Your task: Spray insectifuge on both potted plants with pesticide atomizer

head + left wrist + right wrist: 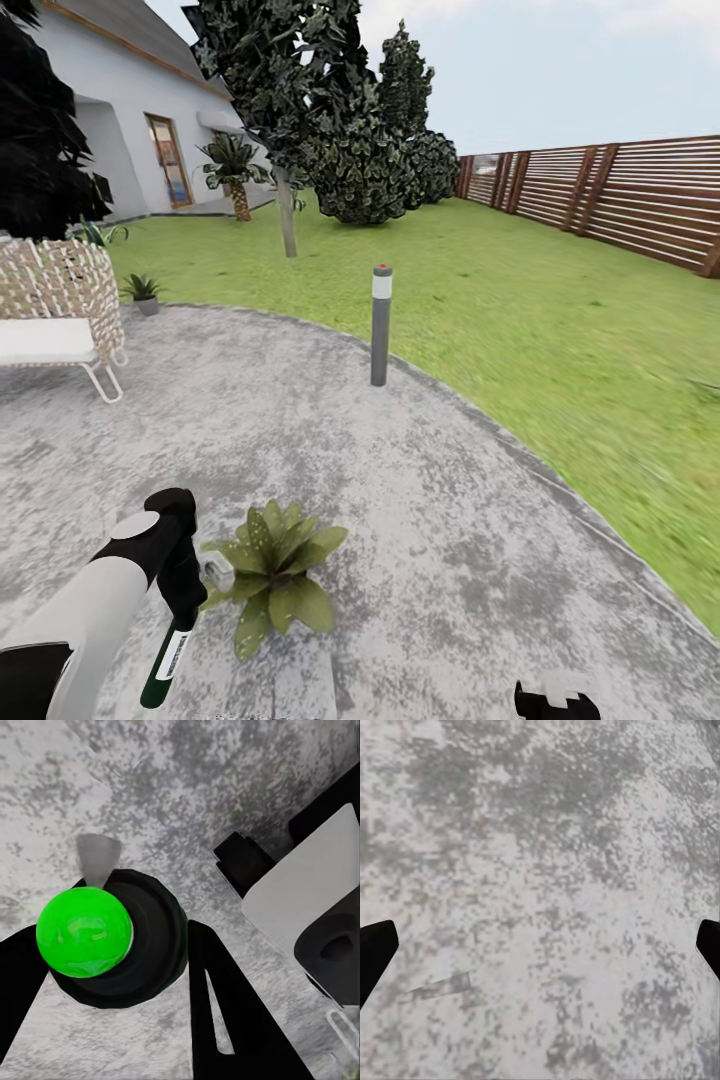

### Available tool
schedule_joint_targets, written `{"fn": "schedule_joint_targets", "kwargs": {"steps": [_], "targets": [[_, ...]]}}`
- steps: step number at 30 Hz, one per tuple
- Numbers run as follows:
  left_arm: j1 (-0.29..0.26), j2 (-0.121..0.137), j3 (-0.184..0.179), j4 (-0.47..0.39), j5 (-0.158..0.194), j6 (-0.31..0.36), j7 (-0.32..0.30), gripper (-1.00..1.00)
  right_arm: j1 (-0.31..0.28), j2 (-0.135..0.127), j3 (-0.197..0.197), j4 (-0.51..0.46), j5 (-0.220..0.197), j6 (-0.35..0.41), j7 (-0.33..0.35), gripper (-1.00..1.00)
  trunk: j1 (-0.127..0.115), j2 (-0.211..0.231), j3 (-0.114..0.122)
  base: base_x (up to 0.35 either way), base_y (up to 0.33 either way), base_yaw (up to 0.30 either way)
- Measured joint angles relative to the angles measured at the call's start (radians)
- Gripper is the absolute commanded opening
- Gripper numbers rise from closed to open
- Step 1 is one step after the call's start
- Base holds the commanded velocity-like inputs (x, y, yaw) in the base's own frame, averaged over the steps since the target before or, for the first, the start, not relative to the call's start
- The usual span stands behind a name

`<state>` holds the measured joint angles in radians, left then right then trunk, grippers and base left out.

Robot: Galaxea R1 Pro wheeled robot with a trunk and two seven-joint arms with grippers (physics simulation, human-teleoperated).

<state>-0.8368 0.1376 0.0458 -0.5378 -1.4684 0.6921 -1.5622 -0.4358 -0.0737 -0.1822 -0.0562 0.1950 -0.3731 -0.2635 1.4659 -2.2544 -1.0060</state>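
My left gripper [183,605] is shut on the pesticide atomizer [166,660], a slim dark green bottle with a white label that hangs below the fingers. In the left wrist view the atomizer [127,945] shows end-on as a dark round body with a bright green end, between two black fingers [232,1020]. Just right of it on the patio sits one potted plant [275,575], a low speckled rosette. The other potted plant [143,291] stands far off at the patio's left edge. My right gripper [555,703] is low at the right, open over bare paving [540,949].
A grey bollard lamp [381,325] stands at the patio's [430,520] rim ahead. A wicker chair [58,315] sits at the left. Lawn [560,330] stretches to a slatted wooden fence [620,195] at the right; trees [330,120] and a white house [130,130] lie beyond.
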Motion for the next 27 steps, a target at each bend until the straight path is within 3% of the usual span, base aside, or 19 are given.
{"fn": "schedule_joint_targets", "kwargs": {"steps": [8, 23, 27], "targets": [[0.000, 0.000, 0.000, 0.000, 0.000, 0.000, 0.000, -1.00, 0.000, 0.000, 0.000, -0.001, 0.000, 0.000, 0.000, 1.00, 0.000, 0.000, 0.000, -0.152, -0.235, 0.265], [0.000, 0.010, 0.000, 0.003, 0.001, -0.001, 0.000, -1.00, 0.000, 0.000, 0.000, -0.003, 0.000, 0.000, 0.001, 1.00, 0.000, 0.000, 0.000, -0.015, -0.011, 0.018], [0.000, 0.007, 0.000, 0.003, 0.003, -0.001, 0.000, -1.00, 0.000, 0.001, 0.000, -0.003, 0.000, 0.000, 0.000, 1.00, 0.000, 0.000, 0.000, 0.000, 0.000, 0.205]]}}
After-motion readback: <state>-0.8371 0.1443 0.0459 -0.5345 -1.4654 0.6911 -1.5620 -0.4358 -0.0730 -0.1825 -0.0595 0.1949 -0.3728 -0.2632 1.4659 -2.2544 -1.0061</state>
